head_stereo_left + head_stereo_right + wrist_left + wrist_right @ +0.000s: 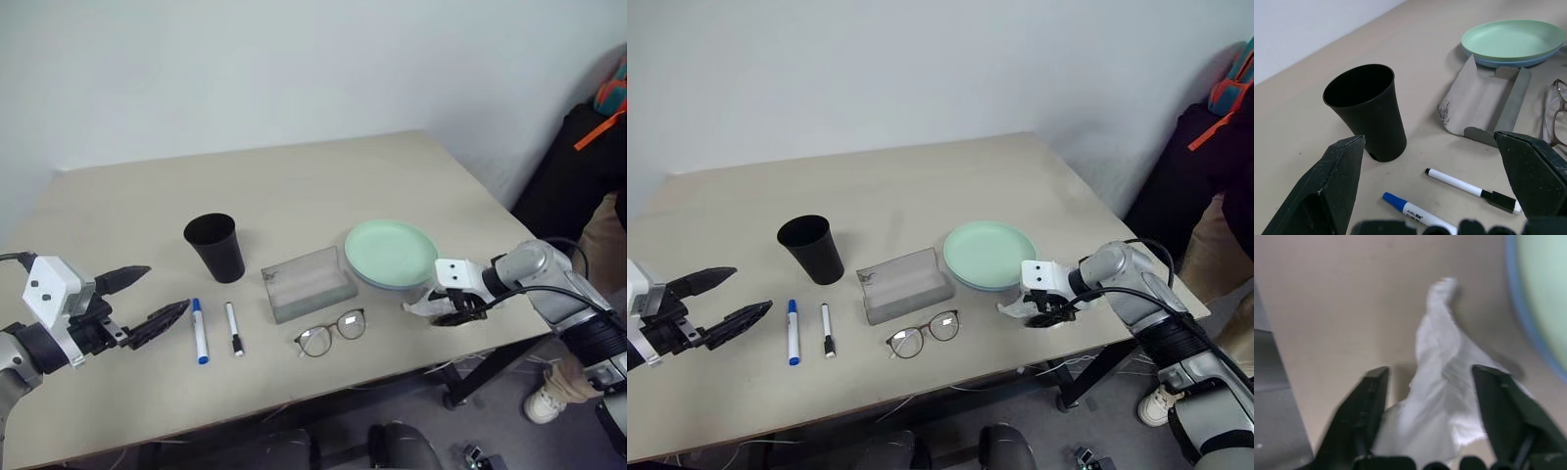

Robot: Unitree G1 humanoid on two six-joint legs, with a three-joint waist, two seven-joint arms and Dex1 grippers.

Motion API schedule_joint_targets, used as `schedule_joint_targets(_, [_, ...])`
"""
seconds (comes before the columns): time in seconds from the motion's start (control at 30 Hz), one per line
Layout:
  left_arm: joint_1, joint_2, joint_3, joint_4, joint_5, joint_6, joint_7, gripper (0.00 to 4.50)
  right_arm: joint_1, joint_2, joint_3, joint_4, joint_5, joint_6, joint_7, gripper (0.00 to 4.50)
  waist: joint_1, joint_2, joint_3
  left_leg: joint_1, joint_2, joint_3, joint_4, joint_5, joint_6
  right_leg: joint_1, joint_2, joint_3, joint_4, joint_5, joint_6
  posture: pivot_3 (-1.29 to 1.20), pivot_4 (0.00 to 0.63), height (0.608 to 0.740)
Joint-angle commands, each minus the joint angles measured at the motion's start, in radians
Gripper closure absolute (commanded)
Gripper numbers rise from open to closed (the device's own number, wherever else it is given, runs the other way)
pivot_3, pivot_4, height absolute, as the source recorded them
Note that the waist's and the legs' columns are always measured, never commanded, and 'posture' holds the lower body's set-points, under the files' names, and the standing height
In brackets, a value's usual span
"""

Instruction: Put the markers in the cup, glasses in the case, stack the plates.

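Markers [199, 331] parallel, long axes front-back; black cap toward table's near edge, blue cap toward far side.

Bright, even light from above; soft short shadows under cup [216, 247] and plates [391, 254] on desk [294, 186]. No glare. Head views sharp. Left wrist view clear, near fingers [1334, 183] slightly soft. Right wrist view motion-blurred: tissue [1442, 382] and fingers [1364, 416] smeared.
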Motion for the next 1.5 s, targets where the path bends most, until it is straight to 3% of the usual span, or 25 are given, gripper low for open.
schedule_joint_targets(0.03, [-0.009, 0.002, 0.013, -0.025, -0.008, -0.012, 0.007, 0.00, -0.033, -0.003, -0.017, 0.015, -0.013, -0.037, 0.007, 3.04, 0.000, 0.000, 0.000, 0.000, 0.000, 0.000, 0.000, 0.000, 0.000, 0.000, 0.000, 0.000, 0.000, 0.000, 0.000, 0.00, 0.000, 0.737])
schedule_joint_targets(0.17, [-0.012, 0.002, 0.011, -0.025, -0.007, -0.012, 0.008, 0.00, -0.046, 0.000, -0.018, 0.031, -0.018, -0.062, 0.023, 4.47, 0.000, 0.000, 0.000, 0.000, 0.000, 0.000, 0.000, 0.000, 0.000, 0.000, 0.000, 0.000, 0.000, 0.000, 0.000, 0.00, 0.000, 0.737])
schedule_joint_targets(0.33, [-0.011, 0.003, 0.012, -0.029, -0.008, -0.010, 0.009, 0.00, -0.050, -0.018, -0.019, 0.014, 0.012, -0.100, 0.108, 4.47, 0.000, 0.000, 0.000, 0.000, 0.000, 0.000, 0.000, 0.000, 0.000, 0.000, 0.000, 0.000, 0.000, 0.000, 0.000, 0.00, 0.000, 0.737])
schedule_joint_targets(0.5, [-0.012, 0.007, 0.015, -0.028, -0.009, -0.008, 0.006, 0.00, -0.114, -0.020, -0.069, -0.080, 0.215, 0.009, 0.237, 4.47, -0.001, 0.001, 0.001, 0.000, 0.000, 0.000, 0.000, 0.000, 0.000, 0.000, 0.000, 0.000, 0.001, 0.000, 0.000, 0.00, 0.000, 0.737])
schedule_joint_targets(0.67, [-0.024, 0.014, -0.001, -0.024, -0.016, 0.001, -0.001, 0.00, -0.260, 0.102, -0.151, -0.018, 0.331, 0.141, 0.196, 4.47, -0.004, 0.001, 0.001, 0.001, 0.001, 0.001, 0.000, 0.000, 0.000, 0.000, 0.000, 0.000, 0.001, 0.000, 0.000, 0.00, 0.000, 0.737])
schedule_joint_targets(0.77, [-0.030, 0.021, -0.021, -0.027, -0.013, 0.005, -0.010, 0.00, -0.332, 0.158, -0.141, 0.088, 0.279, 0.119, 0.142, 4.47, 0.000, 0.001, 0.000, 0.001, 0.002, 0.000, 0.000, 0.001, -0.001, 0.000, 0.001, -0.002, 0.001, 0.000, 0.000, 0.00, 0.000, 0.737])
schedule_joint_targets(0.9, [-0.045, 0.019, -0.047, -0.039, -0.024, 0.018, -0.009, 0.00, -0.403, 0.245, -0.093, 0.347, 0.124, -0.039, -0.043, 4.47, 0.002, 0.000, 0.000, 0.000, 0.002, 0.000, 0.000, 0.001, -0.001, 0.000, 0.000, -0.003, 0.001, 0.000, -0.001, 0.00, 0.000, 0.737])
schedule_joint_targets(1.13, [-0.068, 0.019, -0.074, -0.040, -0.017, 0.018, -0.012, 0.00, -0.445, 0.305, -0.055, 0.614, -0.005, -0.225, -0.140, 4.47, -0.004, 0.000, 0.000, -0.001, -0.004, 0.001, -0.002, 0.000, -0.002, -0.002, 0.001, 0.001, 0.002, 0.003, 0.000, 0.00, 0.000, 0.737])
schedule_joint_targets(1.23, [-0.081, 0.026, -0.089, -0.040, -0.020, 0.023, -0.016, 0.00, -0.462, 0.324, -0.063, 0.670, -0.020, -0.262, -0.148, 3.82, -0.009, 0.000, 0.000, 0.000, -0.006, 0.001, -0.002, 0.000, -0.003, -0.002, 0.003, 0.001, 0.003, 0.004, 0.000, 0.00, 0.000, 0.737])
schedule_joint_targets(1.4, [-0.105, 0.036, -0.125, -0.049, -0.017, 0.029, -0.024, 0.00, -0.482, 0.313, -0.090, 0.672, -0.001, -0.312, -0.095, 2.11, -0.015, 0.001, 0.000, 0.001, -0.004, 0.000, -0.002, 0.001, -0.006, -0.001, 0.005, 0.001, 0.004, 0.004, 0.000, 0.00, 0.000, 0.737])
schedule_joint_targets(1.5, [-0.109, 0.037, -0.144, -0.055, -0.017, 0.033, -0.027, 0.00, -0.485, 0.288, -0.141, 0.590, 0.086, -0.250, 0.053, 2.11, -0.017, 0.001, 0.000, 0.001, -0.004, -0.001, -0.001, 0.002, -0.006, -0.001, 0.005, 0.001, 0.005, 0.004, 0.000, 0.00, 0.000, 0.737])
